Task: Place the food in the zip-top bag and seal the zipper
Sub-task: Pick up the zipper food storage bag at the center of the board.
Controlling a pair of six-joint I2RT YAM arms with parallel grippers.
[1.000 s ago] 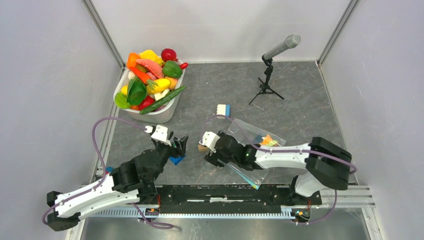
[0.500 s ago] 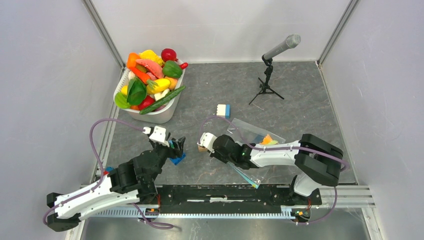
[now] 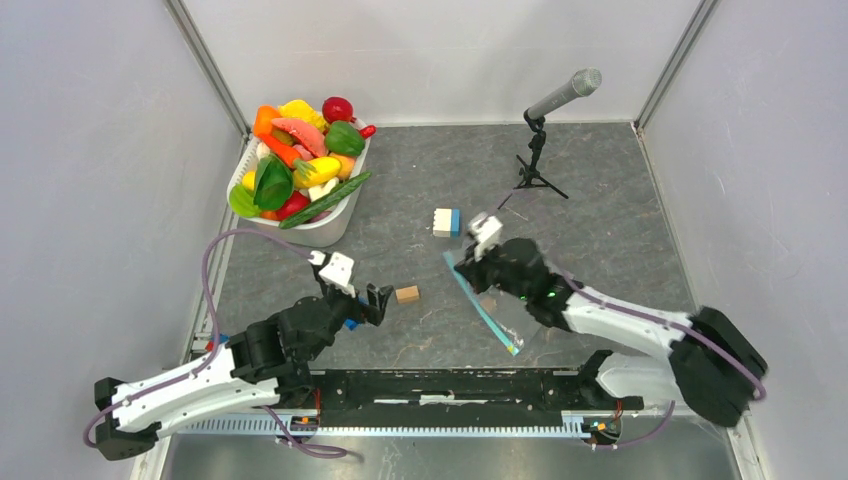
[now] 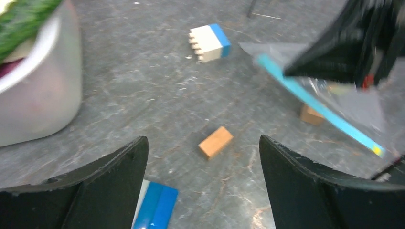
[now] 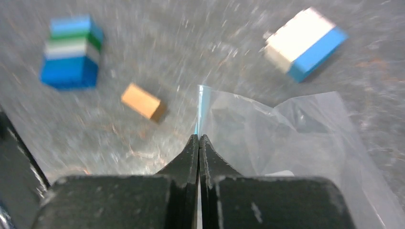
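So we're looking at the right gripper point(image 5: 198, 139) pinching the far end of the zipper point(image 5: 199, 107). Its jaws are pressing fully together, with the light blue strip poking out right at the tips. The zip-top bag point(image 5: 286, 138) is partly lifted off the gray table point(image 3: 600, 200) a bit right of center, mostly hiding under the right arm in the top view. The zipper is running from far-left to near-right along the bag's left edge.

The left gripper point(image 3: 379, 298) is hovering just left of center with its fingers point(image 4: 119, 167) spread wide and gripping nothing. A tan wooden cube point(image 3: 407, 294) is sitting on the table just past its tips. A second cube point(image 4: 310, 114) is lying right beside the zipper on the bag's side, and we can't tell if it's under the plastic.

The food point(image 3: 300, 160) is sitting heaped in the white tub point(image 3: 335, 222) at the far left, well apart from the bag. We can't tell whether anything is sitting inside the bag. A white-and-blue block point(image 3: 446, 221) is resting just beyond the bag's far corner, and a blue block point(image 4: 155, 210) is lying under the left gripper.
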